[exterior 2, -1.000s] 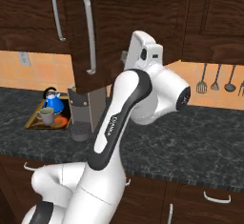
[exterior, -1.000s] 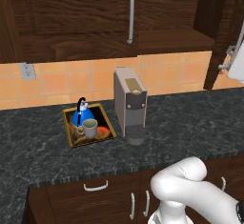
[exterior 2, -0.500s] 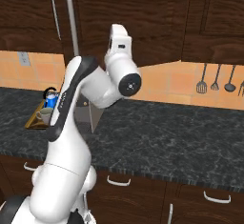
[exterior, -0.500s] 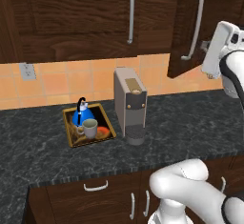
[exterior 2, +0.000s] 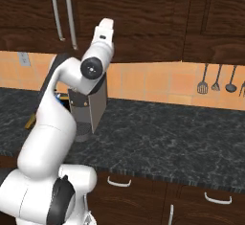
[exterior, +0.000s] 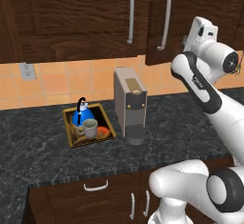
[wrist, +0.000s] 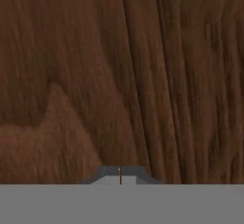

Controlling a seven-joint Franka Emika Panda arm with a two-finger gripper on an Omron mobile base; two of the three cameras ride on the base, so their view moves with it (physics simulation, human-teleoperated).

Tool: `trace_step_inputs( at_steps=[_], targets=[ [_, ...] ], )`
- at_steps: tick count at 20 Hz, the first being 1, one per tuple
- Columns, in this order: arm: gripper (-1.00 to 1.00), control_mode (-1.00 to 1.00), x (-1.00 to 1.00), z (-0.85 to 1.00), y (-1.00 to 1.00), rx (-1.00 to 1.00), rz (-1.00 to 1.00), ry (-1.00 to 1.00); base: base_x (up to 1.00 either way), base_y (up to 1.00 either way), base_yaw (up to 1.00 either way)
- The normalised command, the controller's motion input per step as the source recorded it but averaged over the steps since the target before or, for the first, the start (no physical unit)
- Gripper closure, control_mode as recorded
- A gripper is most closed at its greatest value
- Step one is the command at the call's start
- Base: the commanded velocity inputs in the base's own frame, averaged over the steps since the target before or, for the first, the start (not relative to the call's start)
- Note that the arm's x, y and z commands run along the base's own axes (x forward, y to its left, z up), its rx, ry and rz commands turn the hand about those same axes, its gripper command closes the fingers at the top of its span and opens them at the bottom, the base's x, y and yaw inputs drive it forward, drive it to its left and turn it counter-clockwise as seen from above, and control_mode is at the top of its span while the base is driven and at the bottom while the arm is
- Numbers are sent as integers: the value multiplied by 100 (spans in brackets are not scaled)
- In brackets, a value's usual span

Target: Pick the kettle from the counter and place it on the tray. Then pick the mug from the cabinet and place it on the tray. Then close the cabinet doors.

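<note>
- Left base view: dark speckled counter (exterior: 43, 151) under orange tile; at centre left, blue kettle (exterior: 84, 116) and beige mug (exterior: 89, 128) sit on the gold-rimmed tray (exterior: 71, 139), cabinet doors (exterior: 95, 18) along the top.
- Right base view: counter crosses mid-frame; arm raised at upper left.
- Hand view: gripper (wrist: 120, 174), jaws together, faces wood grain.

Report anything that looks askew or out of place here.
One thing stands out. The kettle and mug sit upright on the tray, but the right upper cabinet door is still slightly ajar. The shut gripper faces the wood.
</note>
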Motion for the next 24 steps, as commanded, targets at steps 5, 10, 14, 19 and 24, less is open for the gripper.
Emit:
trace_step_inputs(
  at_steps=[5, 10, 14, 19, 24],
  targets=[
    [100, -100, 73, 0, 0, 0, -15, 11, 0, 0, 0],
    [100, -100, 74, 0, 0, 0, -14, 11, 0, 0, 0],
    [100, -100, 75, 0, 0, 0, -7, 14, 0, 0, 0],
    [100, -100, 55, -1, -8, 0, -3, 13, 0, 0, 0],
    [100, -100, 33, -9, -22, 0, 0, 10, 0, 0, 0]
  ],
)
